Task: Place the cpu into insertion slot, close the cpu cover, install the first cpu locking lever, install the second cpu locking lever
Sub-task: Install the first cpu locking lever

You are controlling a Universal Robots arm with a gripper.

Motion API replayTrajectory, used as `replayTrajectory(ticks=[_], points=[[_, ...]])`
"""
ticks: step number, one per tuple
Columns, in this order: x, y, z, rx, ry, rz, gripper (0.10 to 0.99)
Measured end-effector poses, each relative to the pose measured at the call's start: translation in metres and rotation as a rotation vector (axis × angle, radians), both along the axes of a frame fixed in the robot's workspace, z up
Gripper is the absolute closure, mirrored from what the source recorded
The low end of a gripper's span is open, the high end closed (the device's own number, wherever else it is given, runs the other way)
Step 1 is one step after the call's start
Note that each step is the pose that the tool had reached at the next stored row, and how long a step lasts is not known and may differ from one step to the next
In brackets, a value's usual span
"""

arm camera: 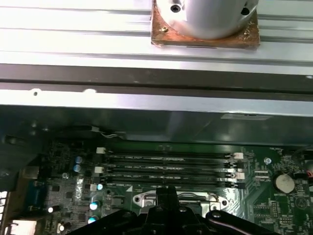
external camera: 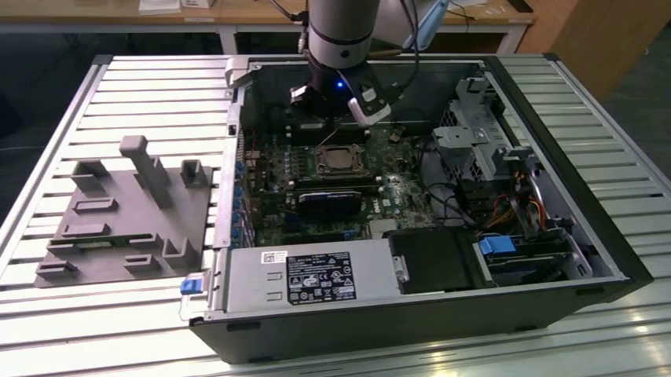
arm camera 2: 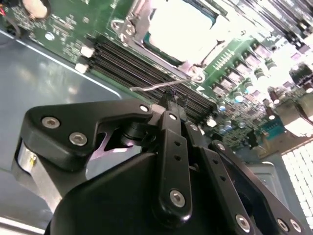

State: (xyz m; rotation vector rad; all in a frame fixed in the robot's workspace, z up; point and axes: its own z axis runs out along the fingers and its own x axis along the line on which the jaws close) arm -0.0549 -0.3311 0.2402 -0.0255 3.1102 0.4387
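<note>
Claw working the wire lever beside the seated chip, upper centre of the exterior view.

The cpu (external camera: 338, 159) lies in the insertion slot (external camera: 338, 172) with the cpu cover (arm camera 2: 139, 24) apparently down around it, so the step in hand looks like a locking lever. The gripper (arm camera 2: 172, 101) has its fingers drawn together, tips against the thin locking lever (arm camera 2: 156, 87); whether they pinch it or only press it I cannot tell. Doing it well probably means sweeping the wire low and steadily, without grazing the memory slots (arm camera 2: 132, 68) just beside it. Around it, large to small: the slatted table (external camera: 157, 86), the open computer case (external camera: 419, 334) whose walls hem in the arm, the grey fixture block (external camera: 126, 228) at the exterior view's left, the power supply (external camera: 314, 279) at lower centre, and loose cables (external camera: 461, 206) toward the right, well apart.
</note>
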Motion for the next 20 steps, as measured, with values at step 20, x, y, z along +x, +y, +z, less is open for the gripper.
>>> replayTrajectory(ticks=[20], points=[[-0.0037, -0.0002, -0.0045, -0.007, -0.1385, 0.006, 0.984]])
